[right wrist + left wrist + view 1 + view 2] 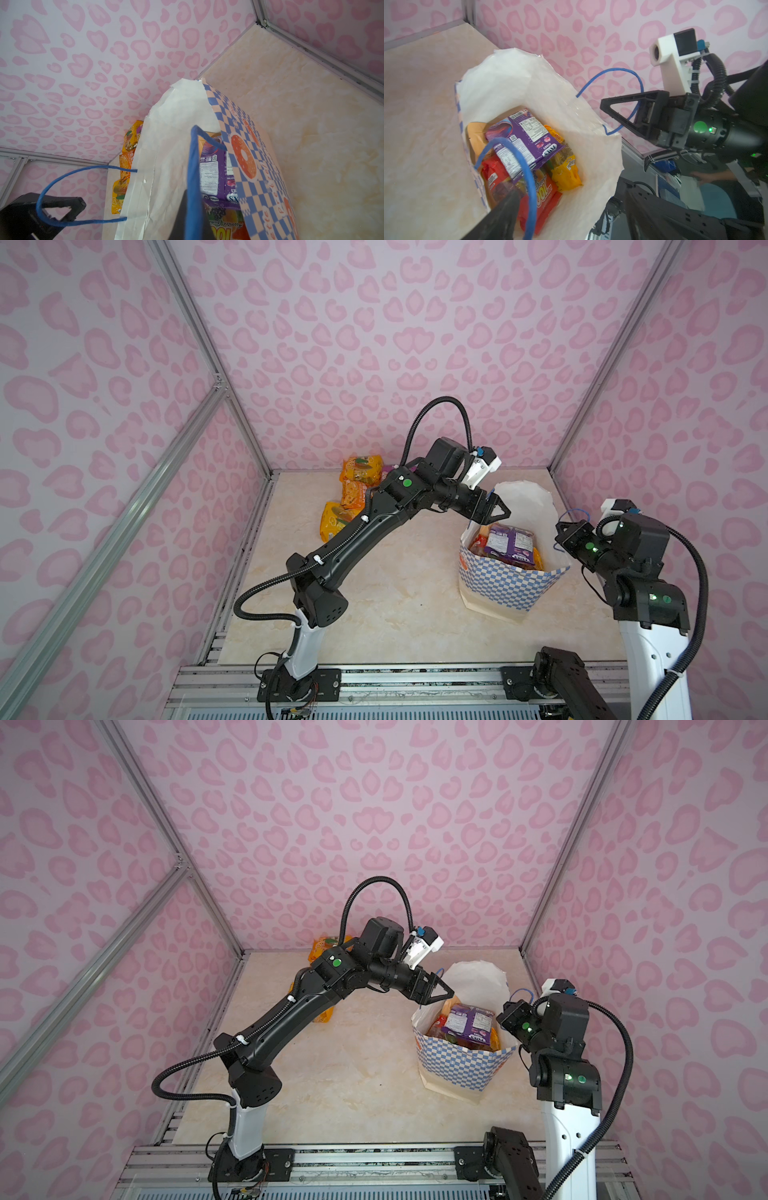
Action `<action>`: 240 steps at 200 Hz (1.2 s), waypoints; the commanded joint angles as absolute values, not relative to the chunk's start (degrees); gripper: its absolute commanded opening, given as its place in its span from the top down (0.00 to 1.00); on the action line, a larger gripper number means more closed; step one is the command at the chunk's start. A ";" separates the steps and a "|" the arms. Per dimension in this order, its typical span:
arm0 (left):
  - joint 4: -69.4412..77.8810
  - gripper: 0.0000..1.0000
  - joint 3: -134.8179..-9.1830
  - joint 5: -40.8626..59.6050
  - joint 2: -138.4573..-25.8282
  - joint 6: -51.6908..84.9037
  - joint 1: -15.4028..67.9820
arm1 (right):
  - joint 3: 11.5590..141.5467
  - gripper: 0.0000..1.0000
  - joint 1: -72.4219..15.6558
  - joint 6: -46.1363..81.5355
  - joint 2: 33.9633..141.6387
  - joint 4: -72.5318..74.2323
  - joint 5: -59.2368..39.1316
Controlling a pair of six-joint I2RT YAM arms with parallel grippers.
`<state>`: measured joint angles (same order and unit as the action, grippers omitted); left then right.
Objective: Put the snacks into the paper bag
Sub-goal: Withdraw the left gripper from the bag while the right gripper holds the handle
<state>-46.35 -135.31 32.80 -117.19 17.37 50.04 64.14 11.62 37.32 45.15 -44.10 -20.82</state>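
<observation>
The paper bag (507, 585) (457, 1069) stands open at the right, its white inside (512, 83) showing. In it lie a purple packet (509, 545) (525, 135), a red packet (548, 199) and a yellow one (564, 176). My left gripper (496, 510) (438, 992) hangs open over the bag's left rim, holding nothing; a blue handle loop (517, 153) curves past its finger. My right gripper (559, 531) (602, 106) (191, 218) is shut on the other blue handle (192, 166) at the right rim. Three yellow-orange snacks (360, 469) (352, 494) (334, 520) lie at the far left.
A bit of purple wrapper (388, 468) shows behind the left arm near the back wall. Pink patterned walls with metal frame posts (249, 439) close in the marble tabletop (395, 605). A metal rail (395, 676) runs along the front edge.
</observation>
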 commanded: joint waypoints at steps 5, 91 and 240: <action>-45.94 0.32 -138.53 36.59 -119.18 18.86 49.83 | 63.54 1.00 11.51 37.55 45.48 -43.10 -21.84; -39.30 0.97 -140.74 31.80 -118.38 33.02 44.27 | 64.94 1.00 10.49 38.70 47.27 -40.78 -20.74; -35.28 0.96 -134.91 28.83 -106.96 32.29 41.94 | 69.45 1.00 1.35 40.08 53.03 -34.95 -18.33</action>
<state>-37.17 -135.31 31.88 -107.79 33.54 42.44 68.47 1.96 40.32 52.27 -38.81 -17.02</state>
